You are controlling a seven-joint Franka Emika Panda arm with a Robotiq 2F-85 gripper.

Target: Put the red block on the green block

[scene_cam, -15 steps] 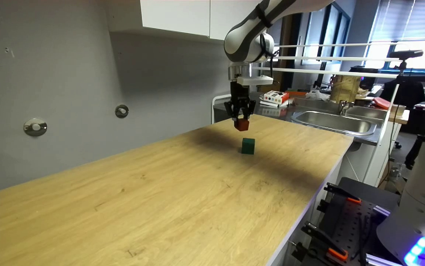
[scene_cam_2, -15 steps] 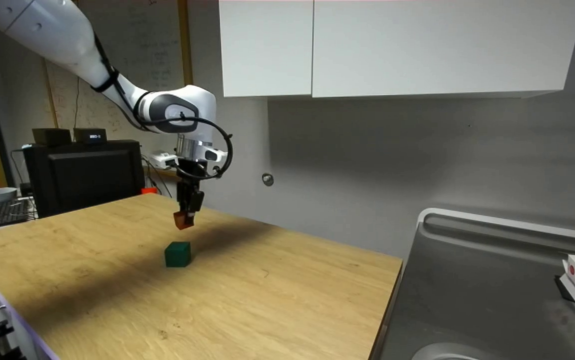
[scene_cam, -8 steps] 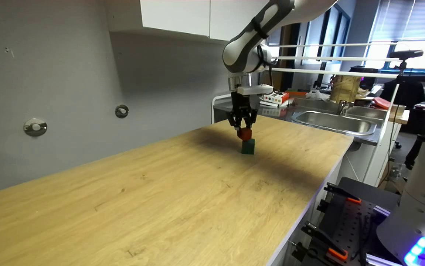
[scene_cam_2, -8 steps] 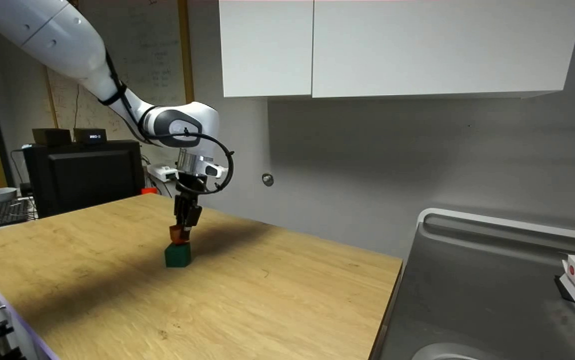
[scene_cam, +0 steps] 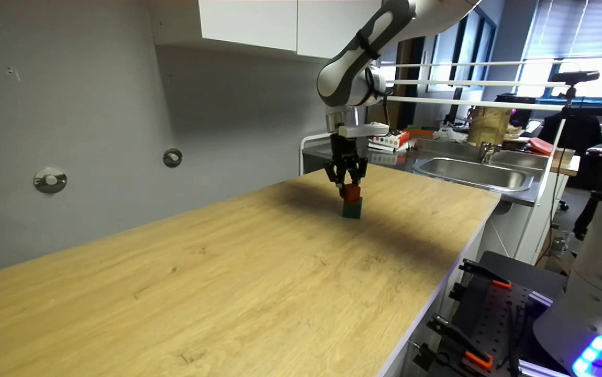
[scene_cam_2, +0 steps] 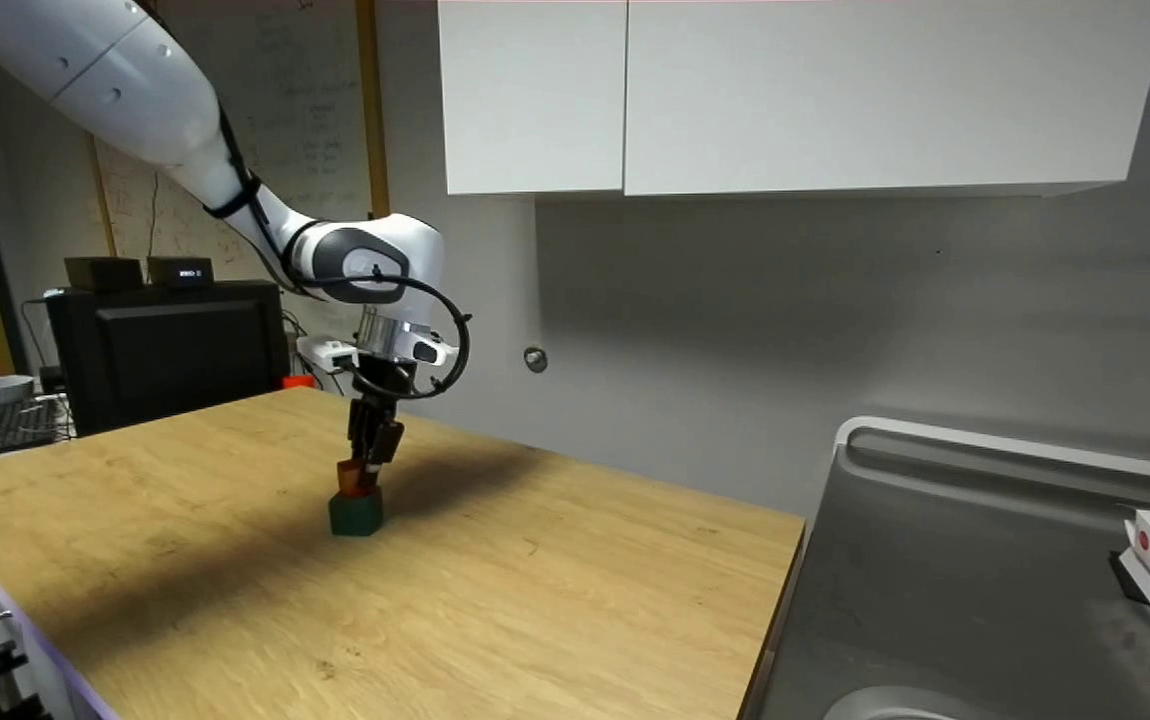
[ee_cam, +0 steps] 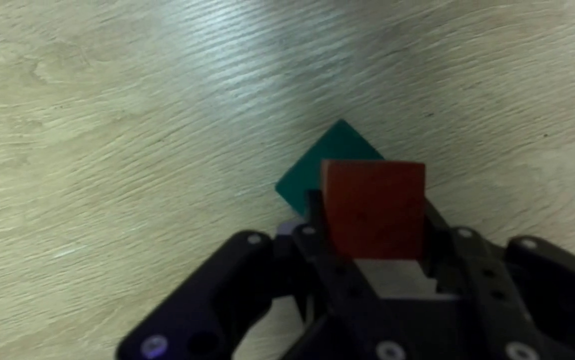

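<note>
The red block (scene_cam: 352, 192) is between the fingers of my gripper (scene_cam: 350, 186), directly above the green block (scene_cam: 352, 210) and seeming to touch its top. An exterior view also shows the red block (scene_cam_2: 351, 478) over the green block (scene_cam_2: 355, 516), slightly toward its left side, with the gripper (scene_cam_2: 367, 464) pointing down. In the wrist view, the fingers of the gripper (ee_cam: 375, 220) press both sides of the red block (ee_cam: 375, 207). It is turned relative to the green block (ee_cam: 335, 147) and covers part of it.
The blocks are on a wooden tabletop (scene_cam: 201, 293). A metal sink (scene_cam: 474, 174) and a white box (scene_cam: 390, 137) lie beyond its far end. White cabinets (scene_cam_2: 785, 95) hang above, and a black monitor (scene_cam_2: 175, 355) stands behind the table.
The gripper has lowered the red block from above the table onto the green block, shifting slightly sideways. Since half a second ago it came down a little more. The green block has stayed about in place.
</note>
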